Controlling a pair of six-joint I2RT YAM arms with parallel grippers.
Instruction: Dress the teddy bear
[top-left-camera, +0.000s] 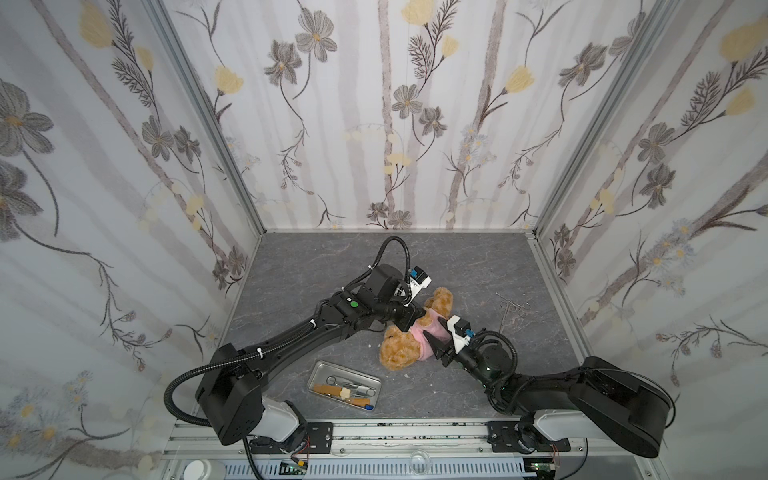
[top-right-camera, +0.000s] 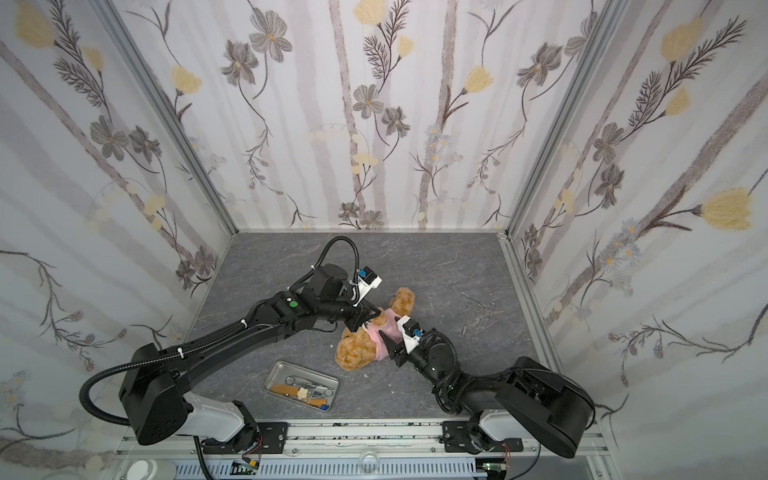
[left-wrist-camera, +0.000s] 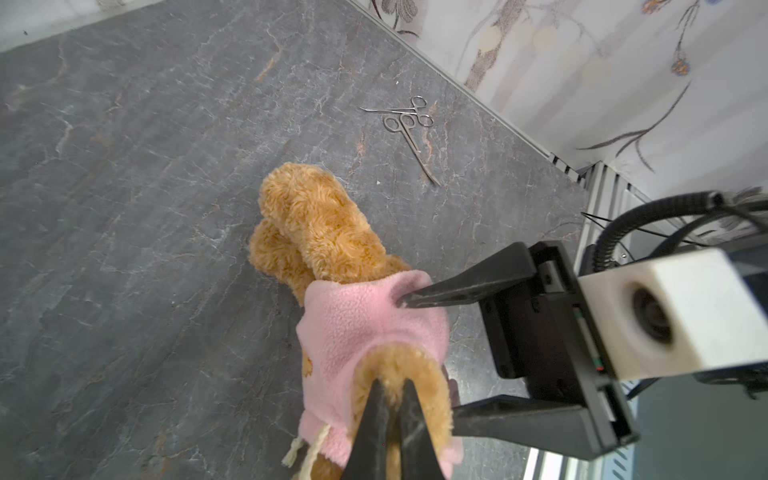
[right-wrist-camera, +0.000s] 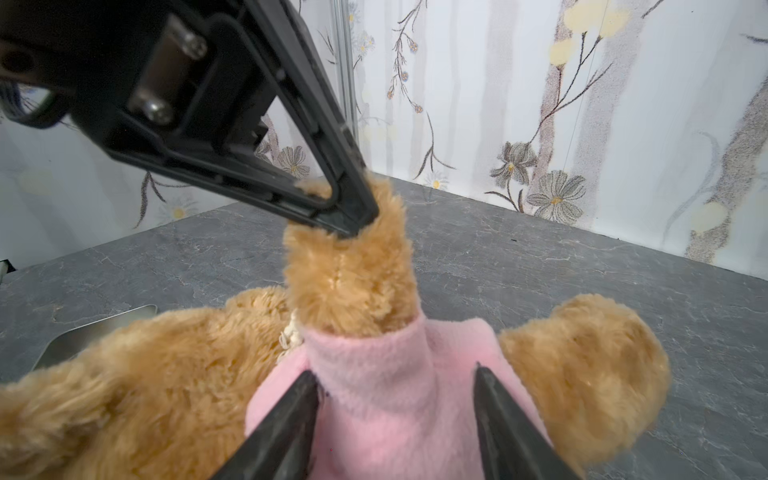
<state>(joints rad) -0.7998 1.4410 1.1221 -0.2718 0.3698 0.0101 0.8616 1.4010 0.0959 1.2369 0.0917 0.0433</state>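
Note:
The teddy bear (top-left-camera: 397, 353) lies in the middle of the table in both top views, head (top-right-camera: 353, 353) toward the front and legs (left-wrist-camera: 316, 216) toward the back. A pink shirt (top-left-camera: 428, 328) covers its torso, and one furry arm (right-wrist-camera: 353, 282) sticks out of a pink sleeve (right-wrist-camera: 374, 357). My left gripper (left-wrist-camera: 390, 386) is shut on the end of that arm, its tips (right-wrist-camera: 353, 224) pinching the fur. My right gripper (right-wrist-camera: 395, 374) is open, and its fingers (left-wrist-camera: 465, 291) touch the fleece on either side of the sleeve's base.
A metal tray (top-left-camera: 349, 369) holding several small tools sits on the grey table in front of the bear's head. Two steel forceps (left-wrist-camera: 409, 120) lie on the table to the right of the bear. Flowered walls enclose three sides.

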